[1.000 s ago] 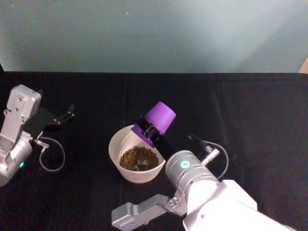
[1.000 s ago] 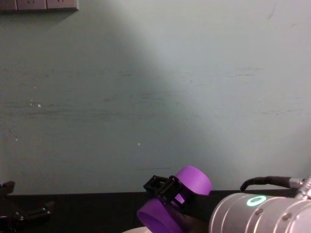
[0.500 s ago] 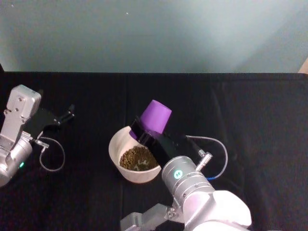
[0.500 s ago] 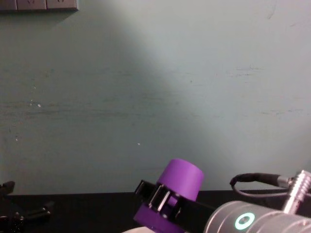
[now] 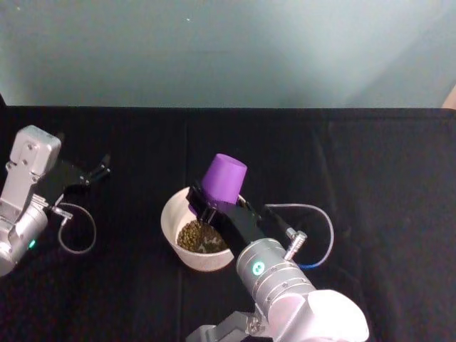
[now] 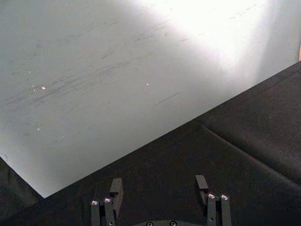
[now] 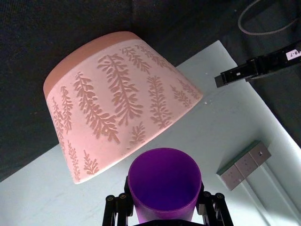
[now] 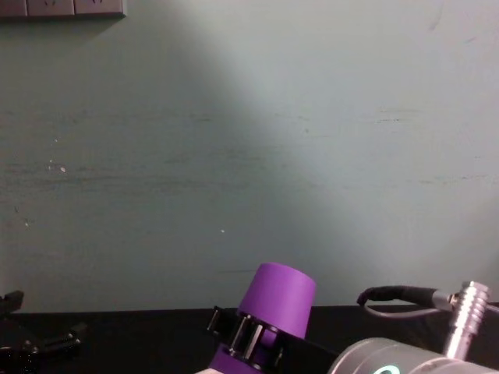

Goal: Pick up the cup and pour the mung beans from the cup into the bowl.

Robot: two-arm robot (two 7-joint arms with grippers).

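Note:
The purple cup (image 5: 224, 178) hangs mouth-down over the far right part of the bowl (image 5: 169, 216), with my right gripper (image 5: 208, 206) shut on it near its rim. Mung beans (image 5: 201, 236) lie in the bowl's bottom. The right wrist view looks into the cup (image 7: 164, 184), whose inside appears bare, just beside the pale pink bowl (image 7: 113, 108) with a leaf pattern. From the chest view the cup (image 8: 273, 302) stands bottom-up in my right gripper (image 8: 243, 340). My left gripper (image 5: 96, 173) rests open at the table's left, fingers apart (image 6: 159, 188).
A black cloth (image 5: 370, 164) covers the table up to a pale wall (image 5: 228, 50). A cable loop (image 5: 75, 235) hangs by the left arm and another (image 5: 313, 228) by the right wrist. Wall outlets (image 8: 62, 8) sit high on the left.
The right arm has swung left and the cup has turned further bottom-up, moving from the bowl's right edge to above it. The left arm has stayed still.

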